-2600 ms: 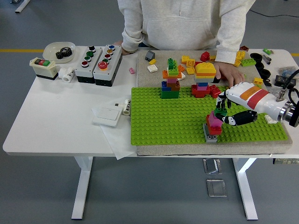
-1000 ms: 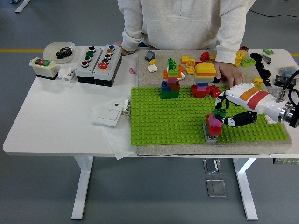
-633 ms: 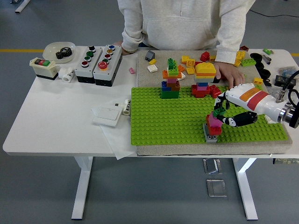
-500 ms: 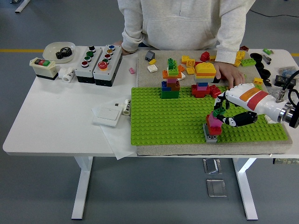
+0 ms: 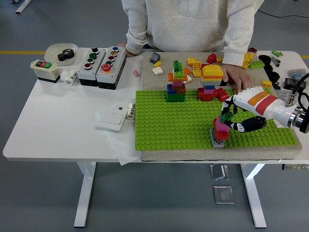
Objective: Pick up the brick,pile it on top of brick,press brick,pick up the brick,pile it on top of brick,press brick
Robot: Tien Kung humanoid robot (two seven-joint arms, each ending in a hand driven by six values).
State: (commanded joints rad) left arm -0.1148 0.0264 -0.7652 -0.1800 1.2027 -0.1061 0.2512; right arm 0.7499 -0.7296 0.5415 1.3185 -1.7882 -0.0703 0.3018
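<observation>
A small stack stands near the front edge of the green baseplate (image 5: 174, 121): a pink brick (image 5: 221, 126) on a red brick (image 5: 219, 135) on a grey brick (image 5: 216, 141). My right hand (image 5: 225, 121) comes in from the right, white and orange at the wrist. Its black fingers and thumb hold a small green brick at the top of the pink brick. My left arm is out of view.
A multi-colour tower (image 5: 176, 86) and a yellow-topped stack (image 5: 211, 81) stand at the baseplate's back edge. Loose bricks (image 5: 195, 64) lie on the mat behind. A person's hand (image 5: 236, 74) rests there. Button boxes (image 5: 102, 66), a bowl (image 5: 61, 51) and a white switch (image 5: 112, 118) sit on the left.
The pink brick still sits on the red brick. My right hand has shifted slightly left and down over it.
</observation>
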